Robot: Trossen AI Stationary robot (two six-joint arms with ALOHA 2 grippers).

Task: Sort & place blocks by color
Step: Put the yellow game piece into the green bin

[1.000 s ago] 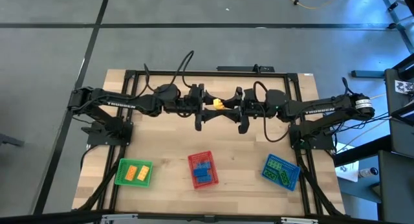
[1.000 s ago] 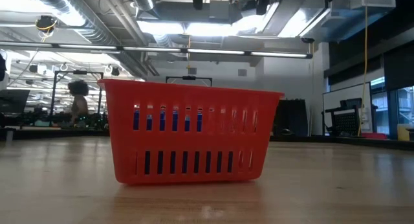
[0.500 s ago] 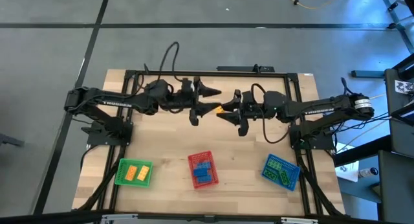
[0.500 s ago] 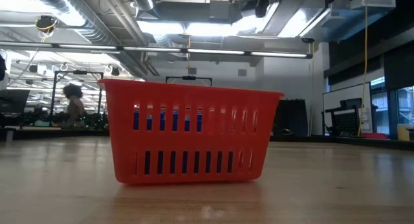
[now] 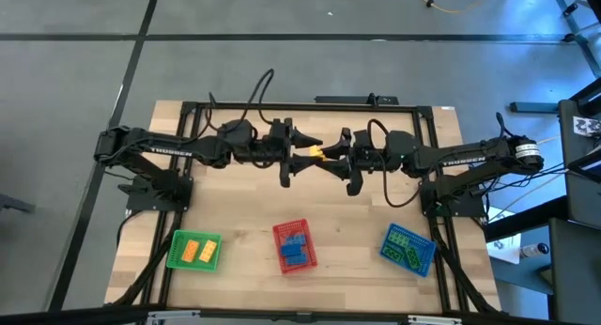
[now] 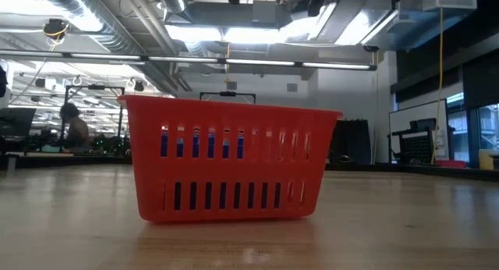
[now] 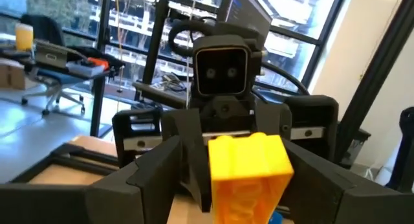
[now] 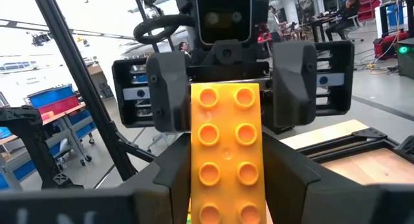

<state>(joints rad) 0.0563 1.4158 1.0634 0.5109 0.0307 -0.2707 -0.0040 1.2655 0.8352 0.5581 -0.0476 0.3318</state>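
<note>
Probably lab: exposed ducts (image 6: pixel 86 20), workbenches (image 6: pixel 54 149).

Bright overhead lamps (glare); near tabletop (image 6: pixel 249 239) blurred.

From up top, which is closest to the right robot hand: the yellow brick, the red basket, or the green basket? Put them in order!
Seen from the right gripper in the high view:
1. Yellow brick: right at its fingertips, mid-air between both grippers.
2. Red basket: at the table's near edge, middle, holding blue bricks.
3. Green basket: farthest, at the near edge on the left arm's side.
</note>
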